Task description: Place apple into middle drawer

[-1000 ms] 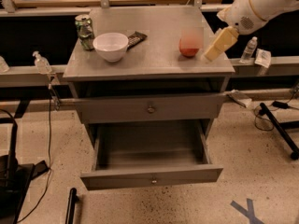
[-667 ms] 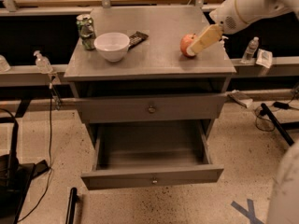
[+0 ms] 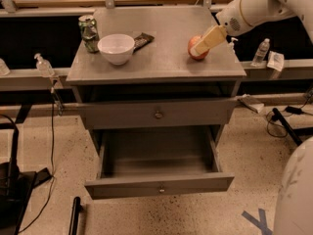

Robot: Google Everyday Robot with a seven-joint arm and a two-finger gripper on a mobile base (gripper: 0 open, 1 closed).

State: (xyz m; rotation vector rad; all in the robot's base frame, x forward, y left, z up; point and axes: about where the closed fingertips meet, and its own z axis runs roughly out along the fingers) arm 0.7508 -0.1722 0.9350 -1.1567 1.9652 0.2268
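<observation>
Since a second ago my arm has swung in from the right, and my gripper (image 3: 201, 45) now lies across the apple (image 3: 202, 56) instead of standing off to its right. The apple sits in the same spot, in the upper right of the frame, on the front right part of the cabinet top (image 3: 161, 65). A cream, flat-sided, blunt piece of the gripper slants over the round red-orange fruit. Whether the gripper is spread or pressed onto it I cannot tell. My arm behind it is smooth, white and rounded.

The cabinet is dull grey metal with a flat matte top. In the lower centre the middle drawer (image 3: 127, 186) stands pulled out, wide and shallow, with a plain front and a small round knob. Above it the upper drawer front (image 3: 117, 115) is pushed in and carries a matching knob.

In the front left of the top a glossy white bowl (image 3: 116, 48) stands beside a green can (image 3: 89, 33) whose print is too small to read. A dark flat packet (image 3: 143, 40) lies just right of the bowl.

A clear bottle (image 3: 260, 53) stands on the rail at the right edge of the frame. The floor is speckled, with a blue tape cross (image 3: 259, 222) at the lower right.
</observation>
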